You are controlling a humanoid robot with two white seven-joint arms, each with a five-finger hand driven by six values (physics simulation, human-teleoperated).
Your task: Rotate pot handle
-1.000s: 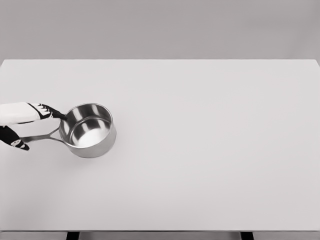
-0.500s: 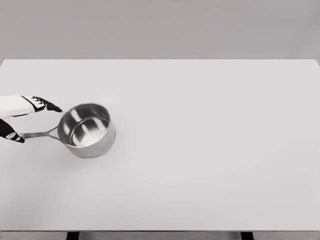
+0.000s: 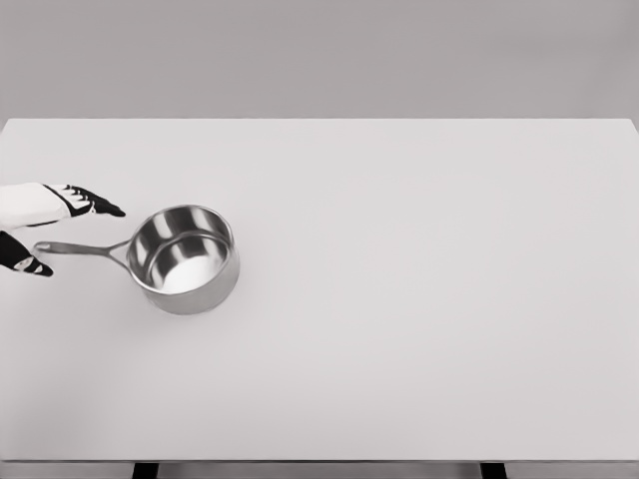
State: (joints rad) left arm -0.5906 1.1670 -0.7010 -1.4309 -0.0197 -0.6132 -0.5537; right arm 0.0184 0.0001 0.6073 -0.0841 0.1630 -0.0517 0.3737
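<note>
A steel pot [image 3: 185, 259] stands upright on the white table [image 3: 419, 299], in the table's left part and roughly midway between its far and near edges. The pot is open at the top, its shiny inside showing, and no brand, label or writing can be read on it or on anything else in view. Its thin handle [image 3: 80, 248] runs out from the pot's left side toward the table's left edge, almost level across the picture. The left hand [image 3: 45, 225] comes in at the picture's left edge, just left of the pot: its fingers [image 3: 95, 206] reach out wide above the handle, while its thumb [image 3: 28, 264] lies below the handle's end. The hand is spread around the handle, not closed on it; whether either touches the metal cannot be told.
</note>
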